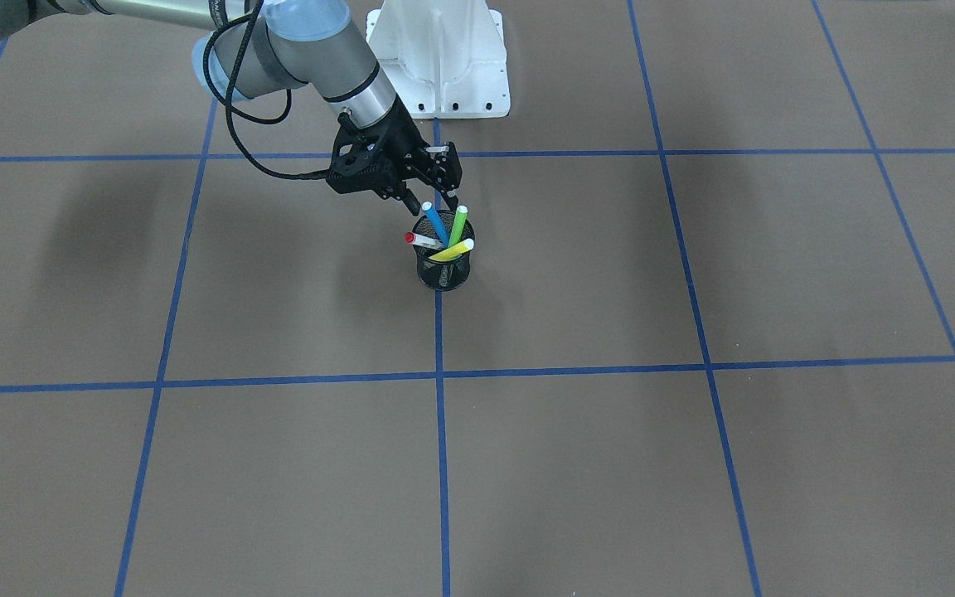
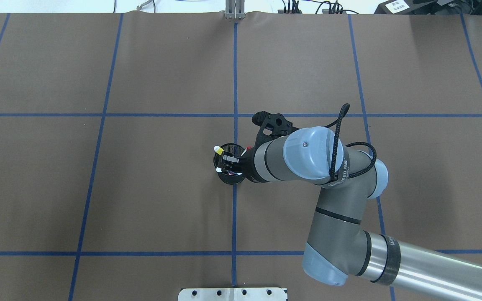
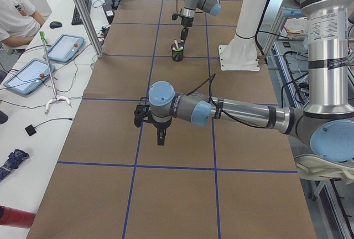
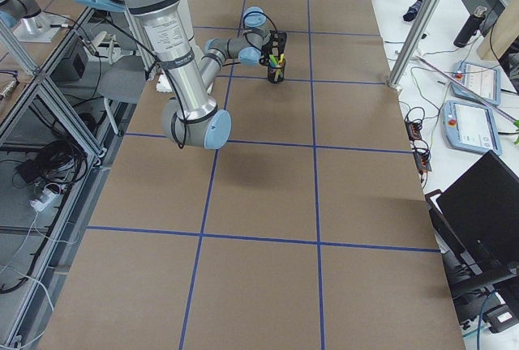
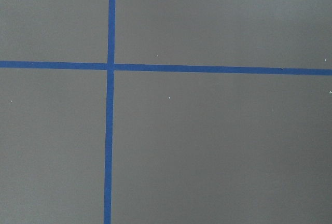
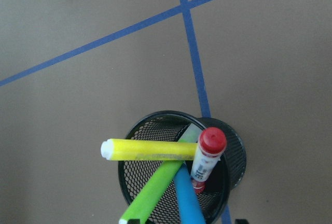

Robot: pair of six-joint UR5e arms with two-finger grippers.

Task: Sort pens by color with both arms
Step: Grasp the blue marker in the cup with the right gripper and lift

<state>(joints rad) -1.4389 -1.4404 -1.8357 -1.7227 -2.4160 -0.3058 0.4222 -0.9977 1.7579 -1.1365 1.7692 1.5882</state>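
Four pens stand in a black mesh cup (image 1: 444, 269): blue (image 1: 433, 222), green (image 1: 458, 224), yellow with pale ends (image 1: 454, 250), and white-bodied with a red cap (image 1: 420, 240). My right gripper (image 1: 433, 201) hangs open just above the cup's far rim, with the blue pen's top between its fingers and nothing gripped. The right wrist view looks down on the yellow pen (image 6: 148, 150), the red-capped pen (image 6: 207, 154), the green pen (image 6: 155, 190) and the blue pen (image 6: 188, 199). My left gripper (image 3: 160, 135) hovers over bare table far from the cup; I cannot tell whether it is open.
The brown table (image 1: 610, 464) is marked into squares by blue tape lines. The white pedestal base (image 1: 440, 62) stands just behind the cup. The left wrist view shows only a tape crossing (image 5: 110, 66). A person and tablets are beside the table (image 3: 61, 48).
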